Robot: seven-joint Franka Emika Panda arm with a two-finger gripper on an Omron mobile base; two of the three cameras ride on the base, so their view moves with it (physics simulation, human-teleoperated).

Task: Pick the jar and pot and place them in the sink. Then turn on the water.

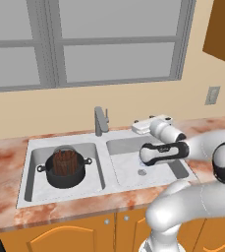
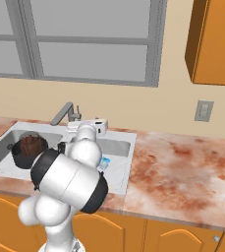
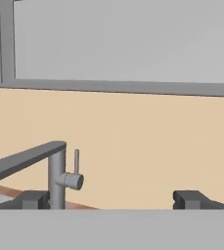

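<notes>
The jar (image 1: pixel 65 162) stands inside the pot (image 1: pixel 65 173), and both are in the left basin of the sink (image 1: pixel 29 147), at the middle left of the left base picture. The jar is clear glass with dark red-brown contents, and its rounded top rises above the black rim of the pot. The pot shows a small loop handle on each side. In the right base picture the pot (image 2: pixel 29 150) with the jar (image 2: pixel 31 142) in it sits at the left edge, partly behind the arm.

The right basin holds a small drain at its bottom, and the arm reaches over this basin. The faucet (image 1: pixel 100 121) stands at the back edge between the two basins. In the hand picture the faucet (image 3: pixel 57 171) is at the lower left, its spout going out to the left and its thin lever (image 3: pixel 76 161) pointing up on the right side of the body.

The end effector (image 3: pixel 111 200) is spread wide and holds nothing; its two dark tips rise at the bottom of the hand picture, and the faucet is behind the left tip.

The counter (image 1: pixel 6 152) around the sink is reddish marble. A window (image 1: pixel 84 39) fills the wall above it.
</notes>
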